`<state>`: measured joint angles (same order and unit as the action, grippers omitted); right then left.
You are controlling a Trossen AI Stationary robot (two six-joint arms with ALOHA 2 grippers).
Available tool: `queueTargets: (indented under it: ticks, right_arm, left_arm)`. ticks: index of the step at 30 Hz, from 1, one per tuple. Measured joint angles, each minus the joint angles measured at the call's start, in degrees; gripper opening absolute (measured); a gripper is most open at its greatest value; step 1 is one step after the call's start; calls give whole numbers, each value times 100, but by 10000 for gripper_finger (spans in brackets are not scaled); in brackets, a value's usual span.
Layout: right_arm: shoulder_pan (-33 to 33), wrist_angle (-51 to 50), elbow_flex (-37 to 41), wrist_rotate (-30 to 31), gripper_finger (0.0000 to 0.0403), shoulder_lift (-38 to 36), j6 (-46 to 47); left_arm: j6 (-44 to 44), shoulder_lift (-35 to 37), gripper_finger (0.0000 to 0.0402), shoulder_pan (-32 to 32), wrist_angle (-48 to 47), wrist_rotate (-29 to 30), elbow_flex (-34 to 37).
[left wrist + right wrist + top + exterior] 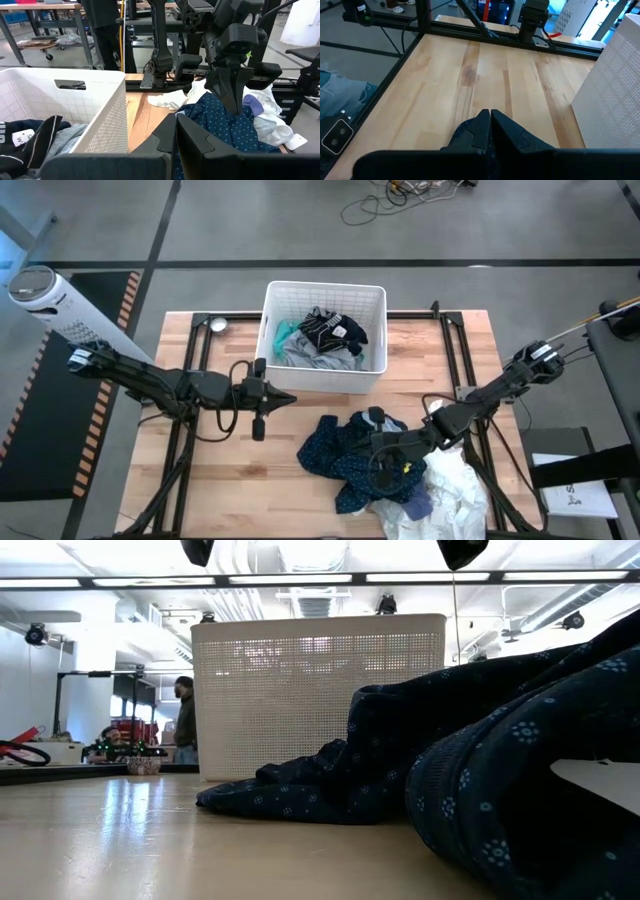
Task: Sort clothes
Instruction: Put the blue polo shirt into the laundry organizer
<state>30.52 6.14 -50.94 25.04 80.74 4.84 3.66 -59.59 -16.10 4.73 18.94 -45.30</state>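
A white slatted basket (pixel 325 287) stands at the table's far middle. It holds a teal piece (pixel 285 335), a grey piece (pixel 310 355) and a navy piece with white print (pixel 335 330). A dark blue patterned garment (pixel 340 460) lies crumpled on the wood near the front right. White pieces (pixel 455 490) and a purple bit (pixel 417 505) lie beside it. My right gripper (pixel 378 448) is shut and hangs above the blue garment, pointing toward the table's left. My left gripper (pixel 290 398) is shut in the air in front of the basket's near wall, pointing right.
Bare wood (pixel 230 480) spreads over the table's near left. Black frame rails (pixel 450 330) run along the table's edges. A white cylinder (pixel 50 300) lies off the far left corner. A person (pixel 185 720) stands in the room behind the table.
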Motion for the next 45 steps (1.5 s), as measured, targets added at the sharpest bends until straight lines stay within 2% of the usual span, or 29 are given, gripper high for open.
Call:
queueTargets:
  ticks: [11, 15, 22, 26, 31, 36, 45]
  right_arm:
    - [41, -386, -2, -8, 0, -52, 346]
    - [61, -591, -9, -203, 0, -111, 456]
    - [97, -2013, -530, -535, 0, -167, 1295]
    - [210, -2731, -962, -796, 0, -106, 1556]
    - [443, -3027, -1398, -1023, 5, 91, 1681]
    - [640, -3500, -1731, -1065, 42, 300, 2174]
    - [577, -3599, -1810, -1025, 167, 949, 2985]
  left_arm:
    - [-151, 0, 0, 0, -5, 7, 18]
    - [-207, 0, 0, 2, 0, 51, 87]
    - [-227, -2, 0, 2, 19, 693, 449]
    - [-210, -4, 0, -48, 441, 773, 870]
    - [-206, -4, 0, -130, 1654, 763, 1595]
    - [-163, -4, 0, -192, 2528, 731, 2093]
    - [-138, -4, 0, -273, 2660, 599, 2232]
